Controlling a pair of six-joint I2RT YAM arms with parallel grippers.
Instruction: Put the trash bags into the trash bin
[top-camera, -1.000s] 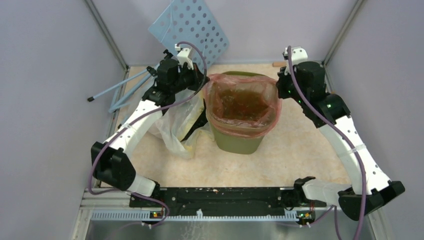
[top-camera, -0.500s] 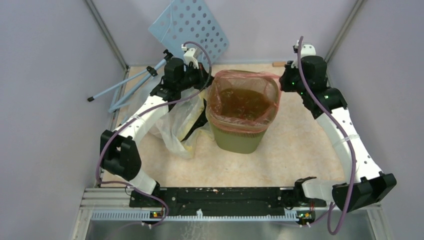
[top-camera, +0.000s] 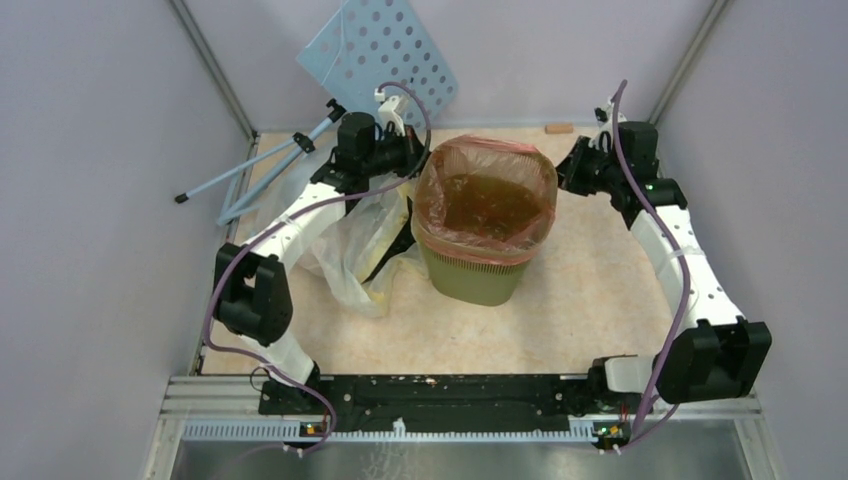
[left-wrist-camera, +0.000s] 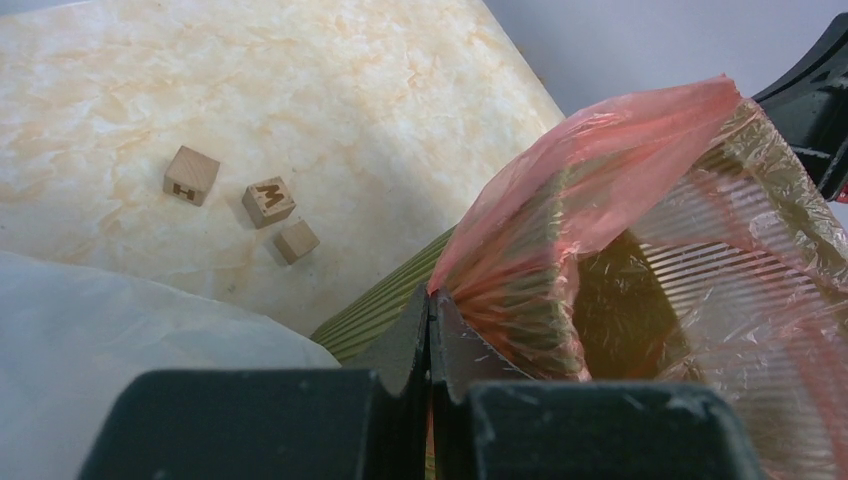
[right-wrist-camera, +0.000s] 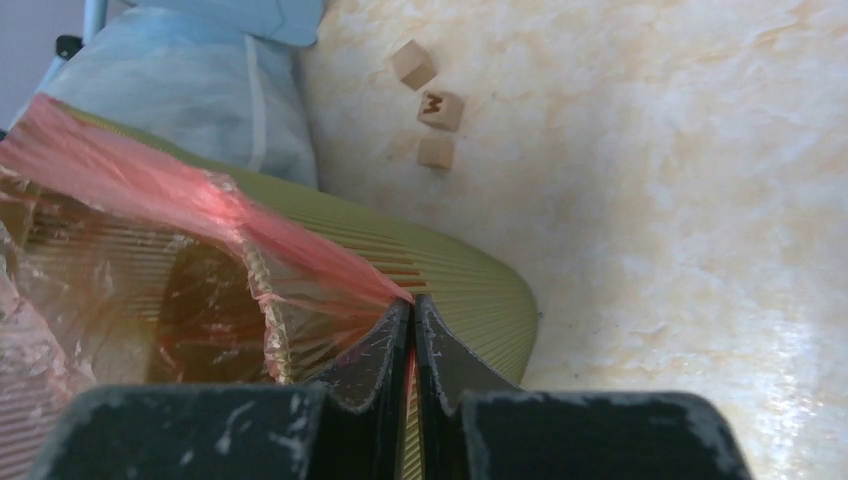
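The olive-green trash bin (top-camera: 475, 280) stands mid-table. The red-pink trash bag (top-camera: 487, 205) sits inside it, its rim folded over the bin's rim. My left gripper (top-camera: 412, 160) is shut on the bag's far-left edge; in the left wrist view the gripper (left-wrist-camera: 431, 300) pinches the bag (left-wrist-camera: 600, 170) just above the bin's wall (left-wrist-camera: 385, 310). My right gripper (top-camera: 570, 170) is shut on the bag's far-right edge; in the right wrist view the gripper (right-wrist-camera: 412, 303) pinches the bag (right-wrist-camera: 200, 200) over the bin's wall (right-wrist-camera: 470, 280).
A large clear bag (top-camera: 350, 240) lies left of the bin. A light-blue perforated board (top-camera: 385, 50) leans on the back wall, with blue rods (top-camera: 250, 170) at the left. Three small wooden cubes (left-wrist-camera: 265, 200) lie beyond the bin.
Both grippers have moved down, lowering the bag's rim over the bin's far corners. The bag's opening is tauter than before.
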